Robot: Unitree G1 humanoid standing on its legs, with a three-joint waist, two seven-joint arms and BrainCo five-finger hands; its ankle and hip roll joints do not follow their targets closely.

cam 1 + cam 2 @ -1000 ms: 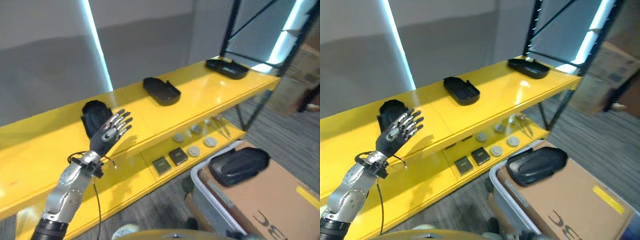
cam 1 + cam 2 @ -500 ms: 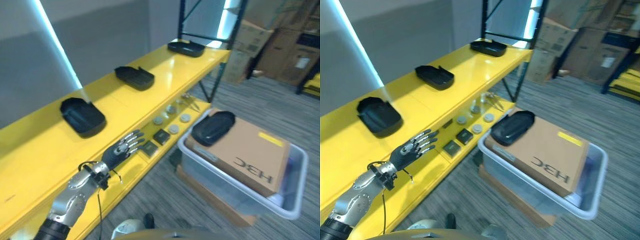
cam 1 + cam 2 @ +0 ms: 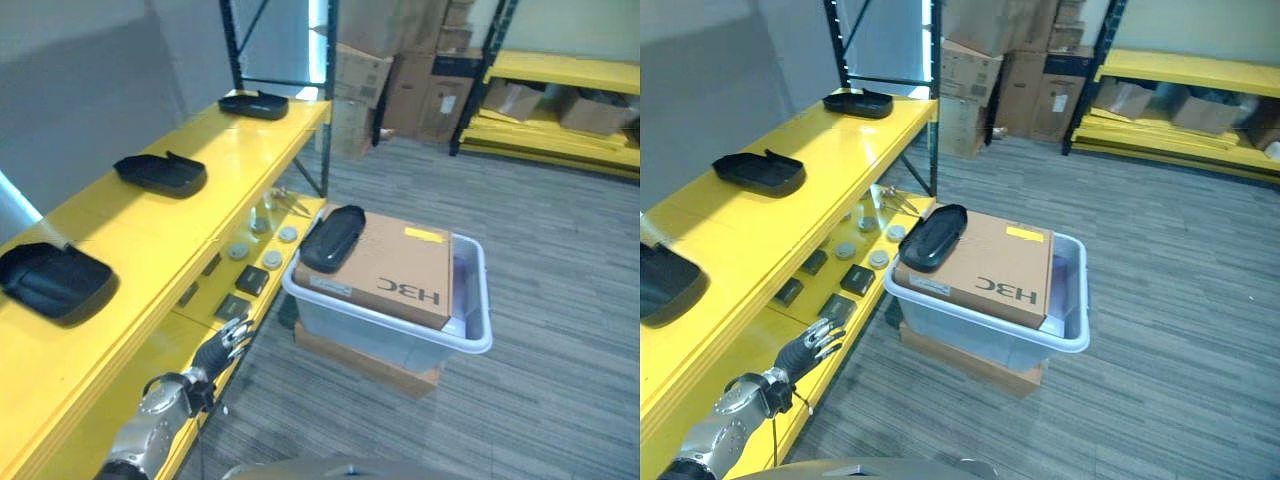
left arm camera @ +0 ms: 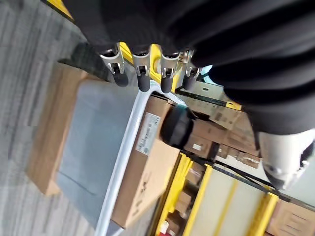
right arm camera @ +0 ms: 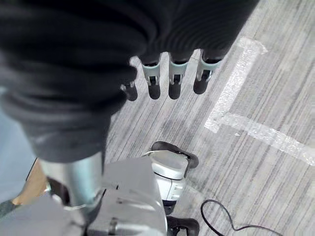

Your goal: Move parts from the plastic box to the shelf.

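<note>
The plastic box point(image 3: 478, 338) stands on the floor beside the yellow shelf point(image 3: 175, 228). It holds a cardboard box point(image 3: 395, 268) with a black part point(image 3: 333, 237) lying on its left end. Three black parts point(image 3: 52, 281) point(image 3: 160, 172) point(image 3: 254, 103) rest along the shelf top. My left hand point(image 3: 225, 345) hangs low by the lower shelf's edge, fingers point(image 4: 141, 70) straight, nothing in it. Its wrist view looks past them to the plastic box point(image 4: 123, 157) and black part point(image 4: 176, 127). My right hand point(image 5: 170, 73) hangs over the carpet, fingers straight and empty.
Small dark blocks point(image 3: 251, 280) and round discs point(image 3: 270, 259) lie on the lower shelf. A flat cardboard base point(image 3: 360, 362) sits under the plastic box. Stacked cartons point(image 3: 385, 70) and another yellow rack point(image 3: 565, 75) stand at the back. White tape point(image 5: 236, 93) marks the floor.
The camera has swung away from the shelf towards the plastic box and the room. My left hand has dropped from the shelf top to beside the lower shelf, still empty.
</note>
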